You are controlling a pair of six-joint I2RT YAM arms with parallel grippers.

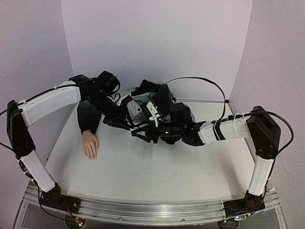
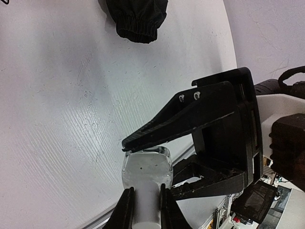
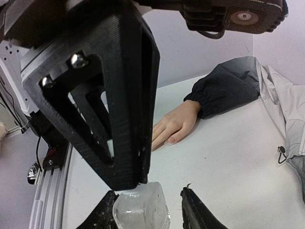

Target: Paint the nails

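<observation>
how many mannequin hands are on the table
1. The pale flesh-coloured mannequin hand lies at the left of the white table, poking from a sleeve of the grey-black jacket; another may be hidden under it.

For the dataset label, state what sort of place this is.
Most likely a robotics lab test cell: plain lavender walls box in a white table, two robot arms are bolted to an aluminium rail, and a mannequin hand lies in a jacket sleeve.

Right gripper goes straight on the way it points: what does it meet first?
The bottle: it already sits between the open fingers of the right gripper, held by the left gripper. Depth is unclear, but contact looks close.
</observation>
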